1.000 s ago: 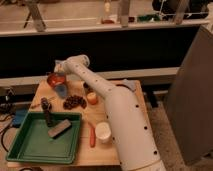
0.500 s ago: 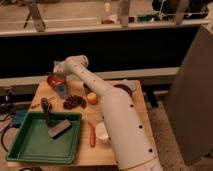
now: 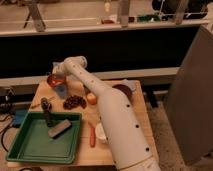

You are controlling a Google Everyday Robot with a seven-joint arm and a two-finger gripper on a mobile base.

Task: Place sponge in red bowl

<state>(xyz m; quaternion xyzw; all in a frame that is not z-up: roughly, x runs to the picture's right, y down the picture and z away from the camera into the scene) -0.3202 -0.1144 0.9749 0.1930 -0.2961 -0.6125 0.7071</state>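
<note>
The red bowl [image 3: 55, 80] stands at the far left corner of the wooden table [image 3: 137, 117]. My white arm reaches from the front right across the table. My gripper [image 3: 56, 71] is just above the bowl's far rim. A small blue cup [image 3: 62, 91] stands right in front of the bowl. I cannot make out the flat blue sponge; it is either hidden by the gripper or too small to tell apart.
A green tray [image 3: 27, 145] at the front left holds a grey block [image 3: 59, 128] and a dark upright tool [image 3: 47, 111]. A dark cluster of grapes [image 3: 74, 102], an orange fruit [image 3: 91, 98], a maroon bowl [image 3: 123, 91], a red stick-shaped item [image 3: 92, 135] and a white cup [image 3: 100, 133] lie near the arm.
The arm's wrist has shifted slightly over the red bowl. The bowl, the blue cup and the other things have not moved.
</note>
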